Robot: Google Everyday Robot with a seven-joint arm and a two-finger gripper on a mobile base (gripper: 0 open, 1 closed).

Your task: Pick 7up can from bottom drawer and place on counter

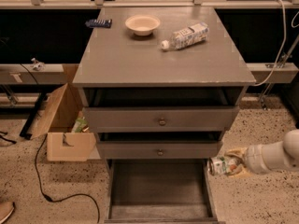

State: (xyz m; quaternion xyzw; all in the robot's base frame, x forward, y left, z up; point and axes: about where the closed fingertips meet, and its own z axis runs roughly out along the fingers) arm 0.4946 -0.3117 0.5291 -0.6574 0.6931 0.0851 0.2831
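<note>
Gripper (228, 165), clamped on the 7up can (218, 165), hangs just right of the open bottom drawer (159, 185), bare floor beneath it. Up top, the desk (159, 64) is free across its front half. Bowl (142, 24), bottle (184, 36) and dark remote (98, 23) crowd the back.

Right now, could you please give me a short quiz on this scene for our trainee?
1. True or false: the 7up can lies on the floor of the bottom drawer.
2. Where is the gripper? A) above the counter B) right of the bottom drawer, outside it C) inside a knobbed drawer
3. Fill in: on the counter, the bottle lies on its side near a pale ____.
Key: 1 false, the gripper is shut on the can outside the drawer. 2 B. 3 bowl.
</note>
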